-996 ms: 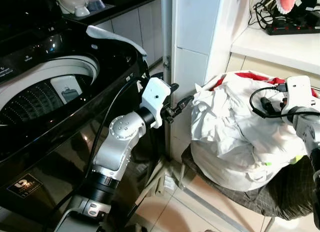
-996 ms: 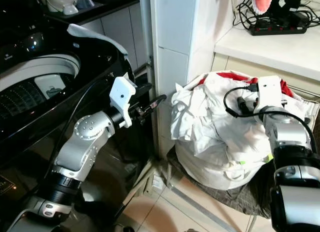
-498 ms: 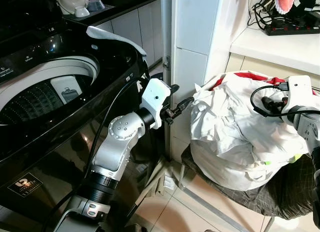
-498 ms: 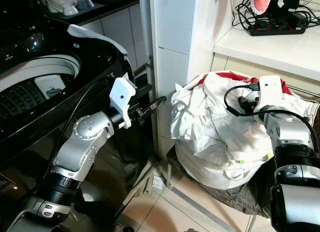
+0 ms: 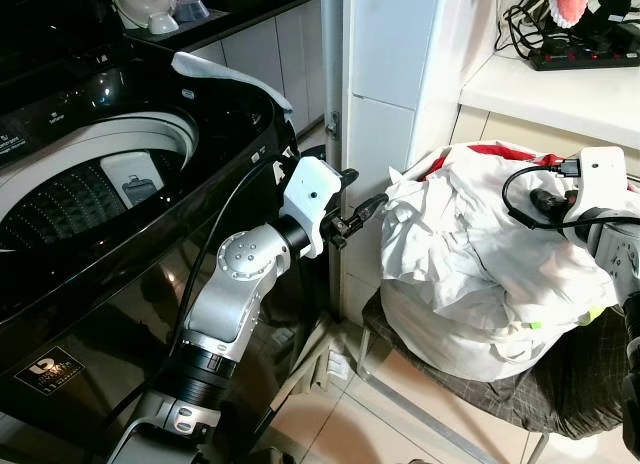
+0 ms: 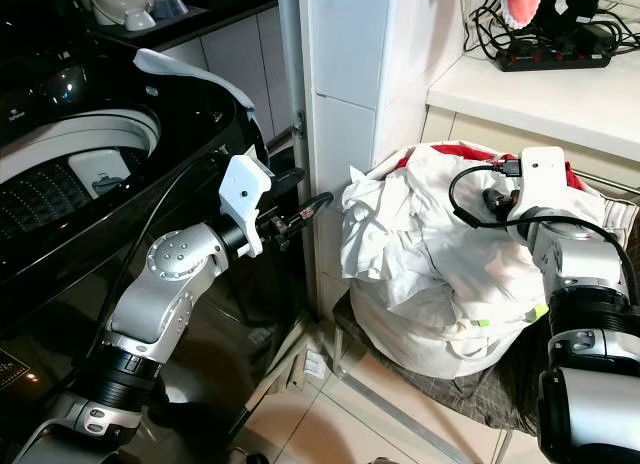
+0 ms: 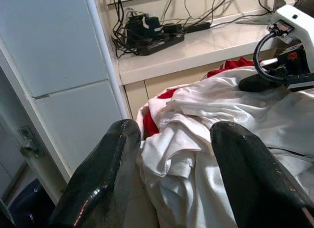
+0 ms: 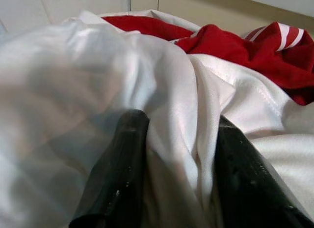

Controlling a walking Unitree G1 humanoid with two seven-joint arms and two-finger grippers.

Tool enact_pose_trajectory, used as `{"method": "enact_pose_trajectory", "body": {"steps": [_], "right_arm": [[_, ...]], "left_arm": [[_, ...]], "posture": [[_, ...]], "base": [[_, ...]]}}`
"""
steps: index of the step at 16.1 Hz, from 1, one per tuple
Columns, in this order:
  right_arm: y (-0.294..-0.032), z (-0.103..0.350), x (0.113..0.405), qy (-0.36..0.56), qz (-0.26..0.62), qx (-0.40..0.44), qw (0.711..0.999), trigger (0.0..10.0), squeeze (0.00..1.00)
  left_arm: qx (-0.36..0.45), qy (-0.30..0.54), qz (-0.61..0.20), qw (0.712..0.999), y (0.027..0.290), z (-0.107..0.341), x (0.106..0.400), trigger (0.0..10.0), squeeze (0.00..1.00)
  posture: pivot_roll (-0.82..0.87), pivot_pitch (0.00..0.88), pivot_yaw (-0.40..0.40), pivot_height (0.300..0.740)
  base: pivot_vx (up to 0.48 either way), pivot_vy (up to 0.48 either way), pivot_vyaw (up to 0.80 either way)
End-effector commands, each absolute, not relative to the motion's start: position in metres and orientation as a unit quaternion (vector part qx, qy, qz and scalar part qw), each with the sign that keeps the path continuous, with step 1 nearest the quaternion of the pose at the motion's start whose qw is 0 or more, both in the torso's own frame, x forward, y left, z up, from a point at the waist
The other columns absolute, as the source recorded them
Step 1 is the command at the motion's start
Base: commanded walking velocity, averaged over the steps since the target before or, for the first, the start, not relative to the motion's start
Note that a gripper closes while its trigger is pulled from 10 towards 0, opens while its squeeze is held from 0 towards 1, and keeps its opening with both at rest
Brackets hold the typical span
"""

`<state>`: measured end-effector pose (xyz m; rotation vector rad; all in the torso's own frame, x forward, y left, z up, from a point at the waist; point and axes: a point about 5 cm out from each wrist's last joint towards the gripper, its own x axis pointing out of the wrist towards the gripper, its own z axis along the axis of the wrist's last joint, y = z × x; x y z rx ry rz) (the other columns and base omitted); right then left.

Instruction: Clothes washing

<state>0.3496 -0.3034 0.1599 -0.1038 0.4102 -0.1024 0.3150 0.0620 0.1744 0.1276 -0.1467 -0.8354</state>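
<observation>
Standing beside the open washing machine (image 5: 90,174), both grippers (image 7: 171,154) (image 8: 176,159) spread wide at the white laundry heap (image 5: 470,274) on a dark chair seat.

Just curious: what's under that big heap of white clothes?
The white clothes rest on a dark chair seat. Red fabric peeks out near the top; anything deeper is covered.

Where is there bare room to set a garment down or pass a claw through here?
Bare patches: the white counter in front of the power strip, and the floor tiles below the chair. The washer drum stands open. Crowded: the laundry pile covers the chair, right claw pressed into it, left claw beside it.
</observation>
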Motion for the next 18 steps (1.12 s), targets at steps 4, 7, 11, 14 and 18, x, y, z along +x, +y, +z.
{"method": "enact_pose_trajectory", "body": {"steps": [4,7,11,14,18], "right_arm": [[-0.292,0.197,0.357,0.147,-0.034,-0.046,0.988,0.0,0.0],[-0.278,0.243,0.361,0.078,-0.009,-0.056,0.995,0.0,0.0],[-0.223,0.323,0.359,-0.055,0.131,0.06,0.988,0.0,0.0],[-0.178,0.35,0.347,-0.08,0.256,0.115,0.957,0.0,0.0],[-0.145,0.346,0.337,-0.052,0.347,0.191,0.917,0.0,0.0]], "left_arm": [[0.064,-0.073,-0.404,0.91,0.063,0.177,0.315,10.0,0.0],[0.061,-0.079,-0.397,0.913,0.065,0.179,0.317,10.0,0.0],[0.004,-0.162,-0.365,0.917,0.071,0.218,0.324,10.0,0.0],[-0.067,-0.237,-0.419,0.874,0.062,0.26,0.313,10.0,1.0],[-0.059,-0.255,-0.444,0.857,0.051,0.272,0.308,10.0,1.0]], "posture": [[-0.06,0.0,0.069,0.74],[-0.07,0.0,0.07,0.74],[-0.07,0.0,0.069,0.74],[-0.07,0.0,0.062,0.74],[-0.06,0.0,0.054,0.74]], "base": [[0.0,0.0,0.0],[0.0,0.0,0.0],[0.0,0.0,0.0],[0.0,0.0,0.0],[0.0,0.0,0.0]]}}
